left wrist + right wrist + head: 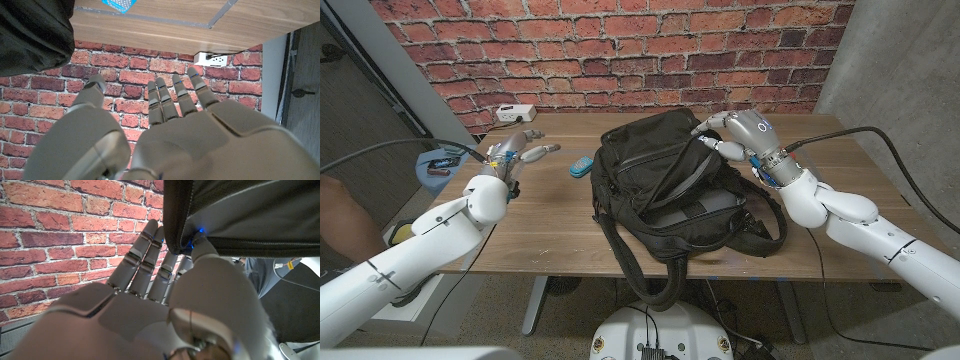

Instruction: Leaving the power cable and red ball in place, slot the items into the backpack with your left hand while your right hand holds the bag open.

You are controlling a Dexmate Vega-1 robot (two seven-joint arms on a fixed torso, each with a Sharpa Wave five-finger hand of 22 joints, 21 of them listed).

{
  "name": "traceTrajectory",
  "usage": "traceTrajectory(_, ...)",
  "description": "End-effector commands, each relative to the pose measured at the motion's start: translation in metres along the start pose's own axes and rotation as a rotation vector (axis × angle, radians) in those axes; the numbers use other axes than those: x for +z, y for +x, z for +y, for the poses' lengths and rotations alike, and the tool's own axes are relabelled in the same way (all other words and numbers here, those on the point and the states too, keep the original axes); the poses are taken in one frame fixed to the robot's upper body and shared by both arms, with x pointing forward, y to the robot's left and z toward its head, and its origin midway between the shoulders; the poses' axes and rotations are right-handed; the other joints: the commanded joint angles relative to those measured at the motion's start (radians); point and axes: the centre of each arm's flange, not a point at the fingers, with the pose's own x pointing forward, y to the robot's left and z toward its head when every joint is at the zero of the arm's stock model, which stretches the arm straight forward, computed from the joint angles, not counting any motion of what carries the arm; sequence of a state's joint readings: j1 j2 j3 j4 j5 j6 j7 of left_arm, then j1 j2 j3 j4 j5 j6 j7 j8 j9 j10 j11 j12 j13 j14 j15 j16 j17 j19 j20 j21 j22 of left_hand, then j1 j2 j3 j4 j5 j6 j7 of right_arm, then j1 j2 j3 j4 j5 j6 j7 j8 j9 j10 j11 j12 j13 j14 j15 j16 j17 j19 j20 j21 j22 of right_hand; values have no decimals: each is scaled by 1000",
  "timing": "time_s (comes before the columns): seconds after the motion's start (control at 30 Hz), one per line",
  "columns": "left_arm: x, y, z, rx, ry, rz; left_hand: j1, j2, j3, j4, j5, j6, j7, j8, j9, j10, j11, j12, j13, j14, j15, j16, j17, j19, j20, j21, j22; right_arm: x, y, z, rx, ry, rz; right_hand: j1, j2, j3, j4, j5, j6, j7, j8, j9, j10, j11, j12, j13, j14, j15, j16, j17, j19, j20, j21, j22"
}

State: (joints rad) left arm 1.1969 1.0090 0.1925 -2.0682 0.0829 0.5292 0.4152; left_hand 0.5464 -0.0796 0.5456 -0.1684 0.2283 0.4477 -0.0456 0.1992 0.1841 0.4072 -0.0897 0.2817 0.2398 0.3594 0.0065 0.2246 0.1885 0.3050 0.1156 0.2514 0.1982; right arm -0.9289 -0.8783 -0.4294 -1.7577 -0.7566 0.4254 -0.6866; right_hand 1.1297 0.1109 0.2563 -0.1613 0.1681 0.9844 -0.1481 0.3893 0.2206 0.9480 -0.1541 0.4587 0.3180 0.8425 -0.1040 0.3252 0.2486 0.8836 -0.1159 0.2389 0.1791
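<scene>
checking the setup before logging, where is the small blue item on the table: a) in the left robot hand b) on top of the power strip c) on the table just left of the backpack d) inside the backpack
c: in the head view the small blue item lies on the wooden table beside the backpack, apart from the left robot hand, whose fingers are spread and hold nothing.
</scene>
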Motion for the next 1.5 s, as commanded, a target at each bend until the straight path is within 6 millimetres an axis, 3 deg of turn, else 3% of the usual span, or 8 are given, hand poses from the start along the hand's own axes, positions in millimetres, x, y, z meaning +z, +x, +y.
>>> traceTrajectory(0.03, 7, 12, -4, 27, 101, 51, 118, 105, -11, 2, -9, 10, 8, 6, 3, 15, 4, 1, 4, -2, 13, -3, 4, -9, -4, -5, 2, -3, 11, 5, -1, 32, -35, 5, 5, -2, 3, 7, 8, -1, 6, 5, 9, 3, -2, 2, 10, -137, -3, 2, 13, -81, 3, 5)
traceTrajectory(0.7, 32, 51, -5, -89, 219, 112, 82, 69, -52, 19, -15, 1, 35, -1, 7, 9, 20, -6, 13, -20, 31, -15, 3, -34, 9, -15, 3, -4, 18, 9, -27, 52, -42, 10, 5, -7, 4, 7, 9, -1, 4, 4, 11, 3, -4, 2, 17, -136, -5, 4, 16, -80, 3, 5)
traceTrajectory(1.5, 38, 62, -10, -165, 252, 148, 72, 61, -64, 22, -14, -8, 49, -2, 8, 14, 25, -4, 20, -22, 28, -17, 2, -40, 9, -16, 4, -8, 35, 2, -52, 59, -60, 15, 8, -12, 6, 7, 11, -1, 3, 4, 16, 3, -3, 6, 24, -136, -8, 6, 15, -81, 3, 5)
